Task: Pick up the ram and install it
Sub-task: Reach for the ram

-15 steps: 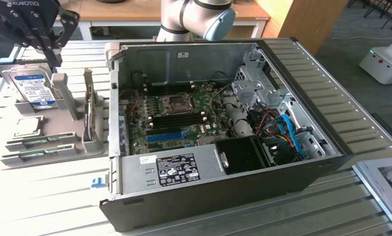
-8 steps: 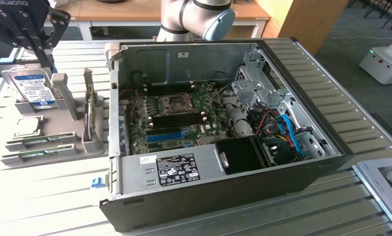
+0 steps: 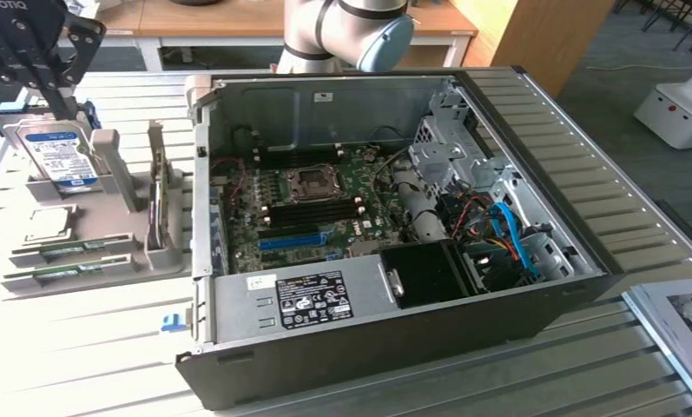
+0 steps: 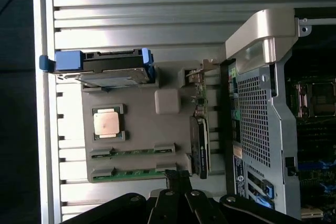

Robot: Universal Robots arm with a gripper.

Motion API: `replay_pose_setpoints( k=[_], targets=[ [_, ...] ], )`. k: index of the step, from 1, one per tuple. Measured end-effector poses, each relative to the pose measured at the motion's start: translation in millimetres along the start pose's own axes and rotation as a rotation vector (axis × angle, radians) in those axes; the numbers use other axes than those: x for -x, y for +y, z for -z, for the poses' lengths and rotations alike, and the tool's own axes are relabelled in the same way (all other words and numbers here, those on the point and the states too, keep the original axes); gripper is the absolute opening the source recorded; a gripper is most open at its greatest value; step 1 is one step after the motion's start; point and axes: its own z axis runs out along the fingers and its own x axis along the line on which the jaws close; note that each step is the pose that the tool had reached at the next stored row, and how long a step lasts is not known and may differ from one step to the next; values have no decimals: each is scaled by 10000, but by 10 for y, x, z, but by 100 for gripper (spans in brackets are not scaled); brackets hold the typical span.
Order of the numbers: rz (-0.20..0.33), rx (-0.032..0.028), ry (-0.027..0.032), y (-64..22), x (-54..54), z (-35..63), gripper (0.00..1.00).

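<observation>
Task barely started, nothing picked up. The gripper (image 3: pixel 65 100) hangs high over the far end of the grey parts holder (image 3: pixel 120 228), above the hard drive (image 3: pixel 56 152). Its fingers are pressed together and empty; in the wrist view the gripper (image 4: pixel 176 182) shows closed tips with nothing between them.

The ram (image 3: pixel 74 250) stands on its long edge in its groove in the holder, on the exterior view's left, well apart from the open PC case (image 3: pixel 554 287). A second ram stick (image 3: pixel 68 271) sits in the next groove just beside it, and the silver processor chip (image 3: pixel 47 224) is on the other side. In the wrist view both sticks are seated, ram (image 4: pixel 134 152) and second ram stick (image 4: pixel 128 173). The gripper touches neither.

Inside the case, the motherboard (image 3: pixel 305 213) is exposed and the black memory slots (image 3: pixel 311 208) near the processor socket (image 3: pixel 311 181) look unfilled, hard to be sure. The holder and case sit on the slatted desk (image 3: pixel 91 356).

Left: the grasp, the lift, the carry to the case, and the seating in a slot.
</observation>
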Motion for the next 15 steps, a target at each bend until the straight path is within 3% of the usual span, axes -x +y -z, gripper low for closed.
replay_pose_setpoints(
  k=[15],
  targets=[
    [0,0,-1,-19,-261,7,10]
  ],
)
